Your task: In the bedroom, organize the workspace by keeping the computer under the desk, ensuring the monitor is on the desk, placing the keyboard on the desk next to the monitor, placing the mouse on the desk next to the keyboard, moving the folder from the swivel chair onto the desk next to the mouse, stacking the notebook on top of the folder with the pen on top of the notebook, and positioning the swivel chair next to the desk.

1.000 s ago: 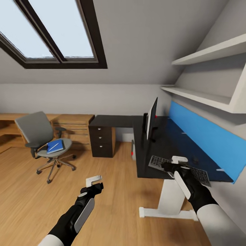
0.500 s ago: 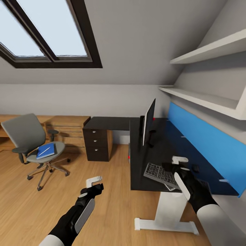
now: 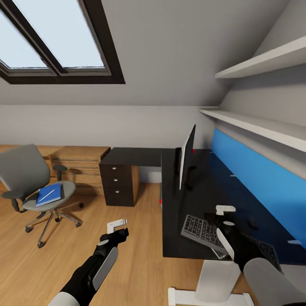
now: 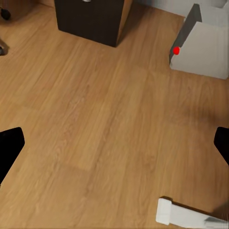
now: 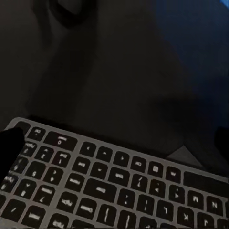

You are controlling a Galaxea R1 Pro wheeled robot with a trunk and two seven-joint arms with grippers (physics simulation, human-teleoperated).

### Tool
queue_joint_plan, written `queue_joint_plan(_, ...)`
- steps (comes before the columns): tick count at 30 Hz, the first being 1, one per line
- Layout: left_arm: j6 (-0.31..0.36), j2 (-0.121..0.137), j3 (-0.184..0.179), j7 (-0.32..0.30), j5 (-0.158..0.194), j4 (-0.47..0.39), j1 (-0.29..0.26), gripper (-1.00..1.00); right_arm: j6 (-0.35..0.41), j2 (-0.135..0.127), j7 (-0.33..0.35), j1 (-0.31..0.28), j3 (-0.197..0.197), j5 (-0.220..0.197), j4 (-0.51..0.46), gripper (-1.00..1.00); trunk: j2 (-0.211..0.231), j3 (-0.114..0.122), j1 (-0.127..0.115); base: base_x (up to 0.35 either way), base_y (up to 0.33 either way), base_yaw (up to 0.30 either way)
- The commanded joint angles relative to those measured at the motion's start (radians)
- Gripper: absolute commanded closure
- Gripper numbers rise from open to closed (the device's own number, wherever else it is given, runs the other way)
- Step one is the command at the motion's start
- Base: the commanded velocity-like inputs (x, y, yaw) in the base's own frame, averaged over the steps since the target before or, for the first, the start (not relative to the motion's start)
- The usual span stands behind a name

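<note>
Head view, desk: the long glossy black L-shaped desk (image 3: 178, 199) with a bright blue back panel carries the wide flat black monitor (image 3: 187, 156), standing edge-on.
Head view, keyboard: the flat dark grey keyboard (image 3: 202, 231) lies on the desk near its front edge, the right gripper (image 3: 224, 214) above it; whether its fingers are spread or closed cannot be told here.
Head view, chair: the grey upholstered swivel chair (image 3: 23, 170) stands well apart from the desk, the bright blue flat folder (image 3: 48, 194) on its seat.
Head view, left arm: the left gripper (image 3: 117, 224) hangs over the light wood floor (image 3: 140, 255).
Left wrist view: the silver-grey tower computer (image 4: 202, 40) sits on the floor, red light showing; the dark fingertips (image 4: 9, 148) stand wide apart, holding nothing.
Right wrist view: the keyboard (image 5: 105, 181) lies close under the claw, fingers spread, empty.
</note>
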Motion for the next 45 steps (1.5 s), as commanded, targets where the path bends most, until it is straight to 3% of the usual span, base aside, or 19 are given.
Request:
queue_joint_plan(1,0.003,0.001,-0.003,0.008,0.007,-0.002,-0.001,-1.0,0.005,-0.001,-0.01,-0.001,0.008,-0.01,-0.002,-1.0,-0.001,-0.001,0.001,0.327,0.114,0.0)
queue_joint_plan(13,0.003,0.001,-0.003,0.008,0.007,-0.002,-0.001,-1.0,0.013,0.0,-0.01,-0.012,0.006,-0.016,0.047,-1.0,-0.001,-0.001,0.001,0.302,0.046,0.0)
queue_joint_plan(19,0.003,0.001,-0.002,0.004,0.011,-0.014,-0.001,-1.0,0.011,0.0,-0.008,-0.056,0.004,-0.021,0.138,-1.0,-0.001,-0.001,0.001,0.098,0.001,0.0)
queue_joint_plan(23,0.009,0.003,0.0,0.003,0.045,-0.113,-0.001,-1.0,0.016,-0.001,-0.008,-0.084,0.004,-0.082,0.174,-1.0,-0.001,-0.001,0.001,0.01,0.0,0.0)
queue_joint_plan(28,0.01,0.008,0.001,0.005,0.114,-0.16,-0.001,-1.0,0.04,-0.002,-0.008,-0.108,0.004,-0.132,0.21,-1.0,-0.036,-0.017,0.02,0.002,0.0,0.0)
queue_joint_plan(40,0.01,0.008,0.0,0.006,0.119,-0.164,-0.001,-1.0,0.045,-0.002,-0.008,-0.111,0.004,-0.137,0.214,-1.0,-0.12,-0.055,0.066,0.0,0.0,0.0)
queue_joint_plan(45,0.009,0.008,-0.001,0.006,0.119,-0.162,-0.001,-1.0,0.045,-0.002,-0.008,-0.111,0.004,-0.14,0.215,-1.0,-0.12,-0.055,0.066,0.0,0.0,0.0)
